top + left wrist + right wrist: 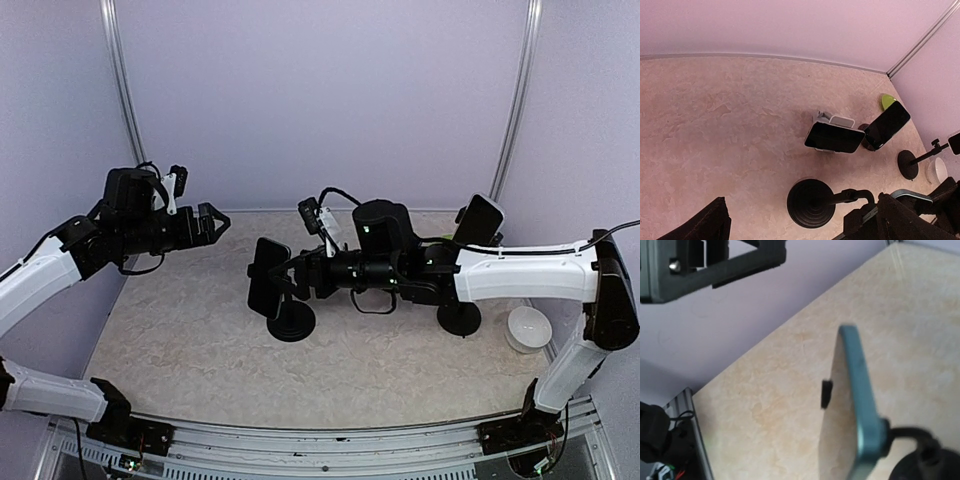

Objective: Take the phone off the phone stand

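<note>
A dark phone [268, 278] stands upright in the clamp of a black phone stand [292, 320] with a round base, left of the table's middle. My right gripper [297, 276] is open, right beside the phone on its right side, not closed on it. In the right wrist view the phone shows edge-on as a teal strip [860, 405] held by a black clip [826, 392]; my own fingers are out of that frame. My left gripper [212, 224] is open and empty, raised above the table's back left. The stand base also shows in the left wrist view [811, 202].
A second phone [481, 219] sits on another round-base stand [460, 318] at the right, beside a white bowl [527, 328]. The left wrist view shows two more phones [834, 138] [886, 125] near the back and a green object [886, 101]. Walls enclose the table.
</note>
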### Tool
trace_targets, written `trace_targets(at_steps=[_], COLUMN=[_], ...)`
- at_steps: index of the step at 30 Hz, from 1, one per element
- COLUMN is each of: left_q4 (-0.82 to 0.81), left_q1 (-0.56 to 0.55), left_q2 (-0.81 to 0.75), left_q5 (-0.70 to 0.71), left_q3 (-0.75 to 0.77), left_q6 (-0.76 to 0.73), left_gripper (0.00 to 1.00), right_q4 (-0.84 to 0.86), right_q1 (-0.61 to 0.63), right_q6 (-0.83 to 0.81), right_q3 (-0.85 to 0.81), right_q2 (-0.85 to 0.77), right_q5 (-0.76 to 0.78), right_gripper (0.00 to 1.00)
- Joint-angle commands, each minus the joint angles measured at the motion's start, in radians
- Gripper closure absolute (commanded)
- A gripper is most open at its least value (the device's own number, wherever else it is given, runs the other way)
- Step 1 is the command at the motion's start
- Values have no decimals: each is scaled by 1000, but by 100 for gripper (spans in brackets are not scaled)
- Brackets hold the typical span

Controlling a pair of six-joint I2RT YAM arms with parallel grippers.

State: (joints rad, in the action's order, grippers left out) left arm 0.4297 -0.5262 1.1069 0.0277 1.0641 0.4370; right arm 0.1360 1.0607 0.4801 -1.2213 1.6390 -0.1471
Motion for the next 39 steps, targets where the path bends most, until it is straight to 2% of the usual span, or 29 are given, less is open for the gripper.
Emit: trace_targets(at_steps=[1, 9, 15, 24, 32, 39], left_q4=[-1, -85, -64, -57, -75, -78], left_q1=[46, 48, 48, 49, 48, 48], left_q2=[-23, -108, -135, -156, -143, -142], left_q5=[-120, -71, -60, -45, -51, -59], left_q3=[-26, -114, -124, -139, -160, -161], left_q6=[53, 68, 97, 56, 54, 33], left_gripper=[1, 1, 1, 1, 1, 1], right_q4=[-61, -67, -51, -10, -19, -32], right_q1=[32, 50, 50, 50, 50, 50], right_q6=[124, 156, 179, 210, 186, 180], right_q3=[-21, -16, -36, -4, -29, -27], right_q2=[29, 55, 84, 74, 94, 89], right_q5=[19, 36, 86, 105, 103, 117], right_gripper=[24, 28, 39, 54, 61, 72])
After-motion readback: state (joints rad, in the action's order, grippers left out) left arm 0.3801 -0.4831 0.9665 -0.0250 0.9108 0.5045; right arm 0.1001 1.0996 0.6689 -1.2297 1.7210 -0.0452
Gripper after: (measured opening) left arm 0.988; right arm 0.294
